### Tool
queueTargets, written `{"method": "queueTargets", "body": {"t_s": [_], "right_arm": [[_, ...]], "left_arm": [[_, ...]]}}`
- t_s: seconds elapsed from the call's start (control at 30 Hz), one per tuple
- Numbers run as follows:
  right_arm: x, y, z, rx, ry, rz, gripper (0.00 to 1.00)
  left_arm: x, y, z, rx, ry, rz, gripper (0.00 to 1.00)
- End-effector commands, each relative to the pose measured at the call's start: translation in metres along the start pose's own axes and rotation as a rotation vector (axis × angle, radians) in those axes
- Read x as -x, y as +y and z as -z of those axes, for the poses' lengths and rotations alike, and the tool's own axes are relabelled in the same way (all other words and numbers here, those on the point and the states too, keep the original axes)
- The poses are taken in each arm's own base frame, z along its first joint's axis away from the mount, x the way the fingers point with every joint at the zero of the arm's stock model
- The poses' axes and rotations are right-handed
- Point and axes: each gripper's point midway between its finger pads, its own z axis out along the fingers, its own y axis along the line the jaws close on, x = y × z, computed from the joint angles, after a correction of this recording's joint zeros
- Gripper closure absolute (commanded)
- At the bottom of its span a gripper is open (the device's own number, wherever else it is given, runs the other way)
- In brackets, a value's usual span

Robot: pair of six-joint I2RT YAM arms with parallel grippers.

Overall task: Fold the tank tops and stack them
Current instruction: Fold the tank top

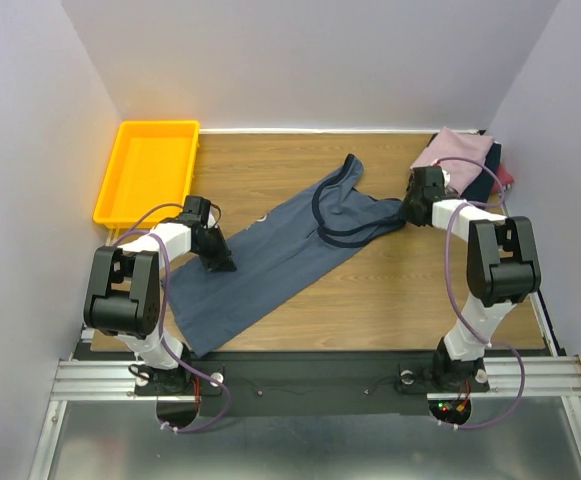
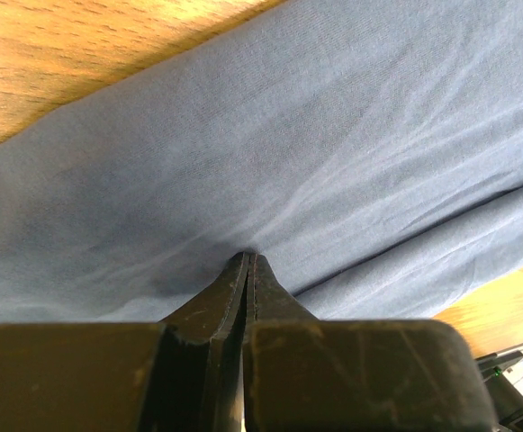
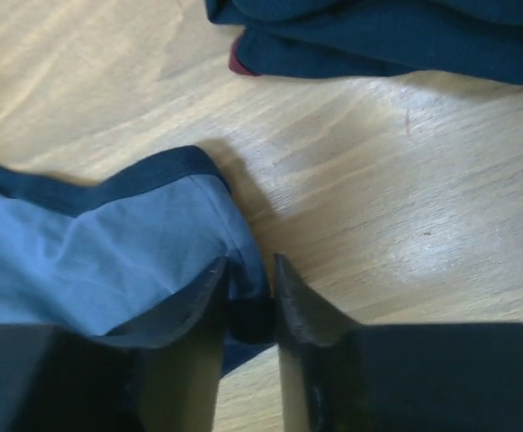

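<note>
We log the yellow tray [image 1: 148, 168] at the upper left of the top view, apart from all cloth. Across the middle of the wooden table [image 1: 400, 300] the blue tank top [image 1: 280, 250] lies on a diagonal. At its lower-left part the left gripper [image 2: 247, 261] is closed, pinching a ridge of cloth; at right the right gripper [image 3: 248, 274] is closing on its dark-trimmed edge. Upper right: a pile of tops [image 1: 462, 150], pink over navy, just behind the right gripper
</note>
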Motion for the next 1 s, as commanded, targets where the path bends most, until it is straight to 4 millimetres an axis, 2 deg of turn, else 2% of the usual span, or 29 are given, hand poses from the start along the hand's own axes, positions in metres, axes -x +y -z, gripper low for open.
{"method": "queueTargets", "body": {"t_s": [0.0,0.13,0.17,0.3,0.4,0.57,0.63,0.7,0.73,0.83,0.87,0.9,0.97], "right_arm": [[0.025,0.007,0.0,0.005,-0.059,-0.019,0.73],[0.042,-0.006,0.007,-0.036,-0.085,-0.021,0.85],[0.055,-0.007,0.012,-0.05,-0.114,-0.02,0.88],[0.079,-0.014,0.022,-0.102,-0.147,-0.004,0.9],[0.084,-0.02,0.021,-0.154,-0.143,0.019,0.9],[0.071,-0.027,0.005,-0.19,-0.091,0.034,0.91],[0.064,-0.027,-0.002,-0.194,-0.072,0.035,0.87],[0.061,-0.03,-0.006,-0.203,-0.062,0.037,0.75],[0.06,-0.029,-0.006,-0.203,-0.062,0.038,0.58],[0.062,-0.025,-0.004,-0.181,-0.064,0.033,0.31],[0.065,-0.021,0.0,-0.168,-0.071,0.033,0.31],[0.066,-0.018,0.003,-0.157,-0.077,0.03,0.26],[0.073,0.003,0.019,-0.116,-0.113,0.042,0.25]], "left_arm": [[-0.008,0.028,-0.004,0.103,0.007,-0.013,0.89],[-0.008,0.029,-0.004,0.108,0.008,-0.012,0.9],[-0.007,0.029,-0.004,0.11,0.006,-0.015,0.9],[-0.007,0.03,-0.005,0.112,0.009,-0.015,0.9],[-0.007,0.028,-0.005,0.103,0.007,-0.014,0.9],[-0.007,0.026,-0.005,0.092,0.006,-0.015,0.9],[-0.006,0.024,-0.005,0.082,0.006,-0.021,0.9],[-0.006,0.022,-0.004,0.074,0.004,-0.025,0.89],[-0.006,0.02,-0.004,0.067,0.002,-0.029,0.88],[-0.004,0.012,-0.001,0.039,-0.01,-0.047,0.85],[-0.002,0.009,0.001,0.034,-0.016,-0.052,0.84],[0.0,0.005,0.005,0.021,-0.031,-0.061,0.83],[0.009,-0.008,0.016,-0.008,-0.077,-0.074,0.8]]}}
